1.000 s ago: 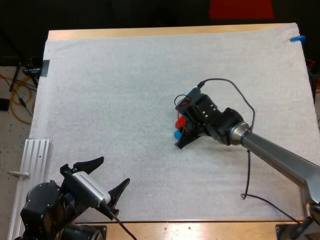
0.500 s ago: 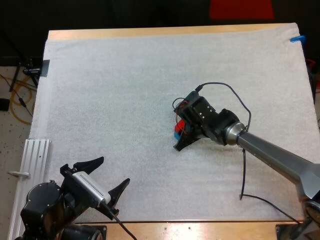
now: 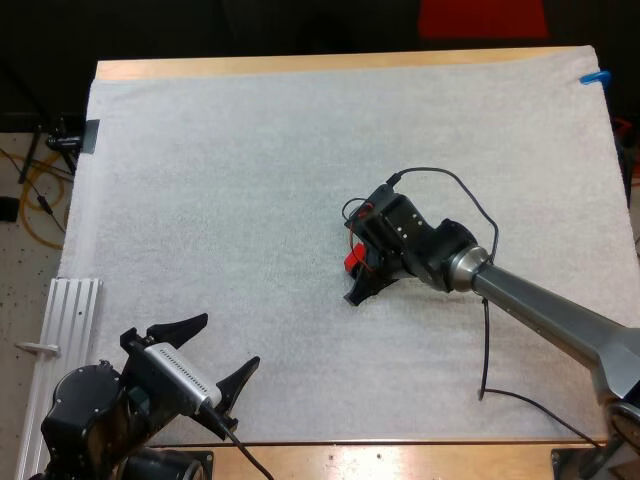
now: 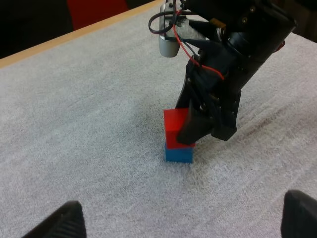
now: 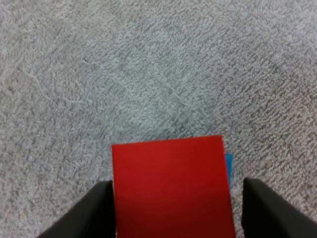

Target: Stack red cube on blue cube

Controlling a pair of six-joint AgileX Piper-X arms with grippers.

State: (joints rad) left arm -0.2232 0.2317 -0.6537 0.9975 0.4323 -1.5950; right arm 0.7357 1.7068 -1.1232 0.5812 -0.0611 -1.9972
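Compared with a second ago, the right end effector (image 3: 356, 268) has lowered the small red cube (image 4: 176, 124) squarely onto the small blue cube (image 4: 178, 154) and now seems released, so the stacking looks almost finished.

Left fingers (image 3: 180, 327), right fingers (image 5: 91, 210) both apart.

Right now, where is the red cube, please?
In the high view, the red cube sits on the blue cube, near the mat's centre, at the right tool.

We overlook the mat (image 3: 250, 150) from behind; left wrist faces right gripper (image 4: 207, 135) from afar, right wrist close; red cube (image 5: 171, 188) shared.
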